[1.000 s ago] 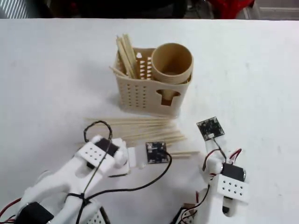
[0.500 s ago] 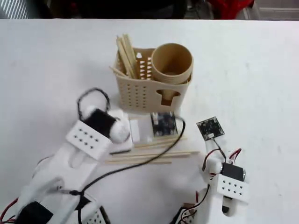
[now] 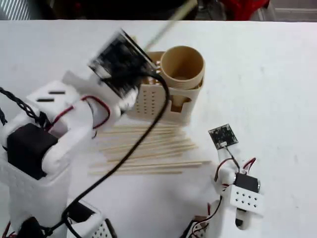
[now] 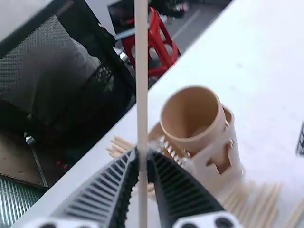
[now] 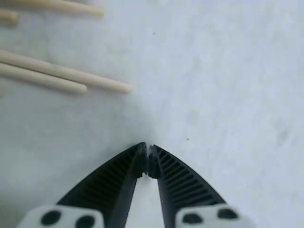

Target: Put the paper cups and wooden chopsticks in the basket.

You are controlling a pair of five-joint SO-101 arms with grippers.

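Observation:
My left gripper (image 4: 142, 154) is shut on one wooden chopstick (image 4: 141, 71), which stands up between its fingers. It is raised above the beige basket (image 3: 163, 101), and the held chopstick (image 3: 173, 20) points past the table's far edge. In the basket sit stacked paper cups (image 3: 182, 64), also seen as the cups (image 4: 190, 114), with several chopsticks (image 4: 118, 145) upright beside them. A pile of loose chopsticks (image 3: 148, 148) lies on the table in front of the basket. My right gripper (image 5: 147, 149) is shut on nothing, low over the table beside the ends of two chopsticks (image 5: 66, 76).
The white table (image 3: 267, 79) has free room to the right and left of the basket. The left arm (image 3: 54, 124) rises tall over the left side. The right arm (image 3: 242, 196) rests near the front edge. Chairs stand beyond the far edge.
The left arm has lifted one chopstick off the pile and swung up and back to above the basket. The right arm has not moved.

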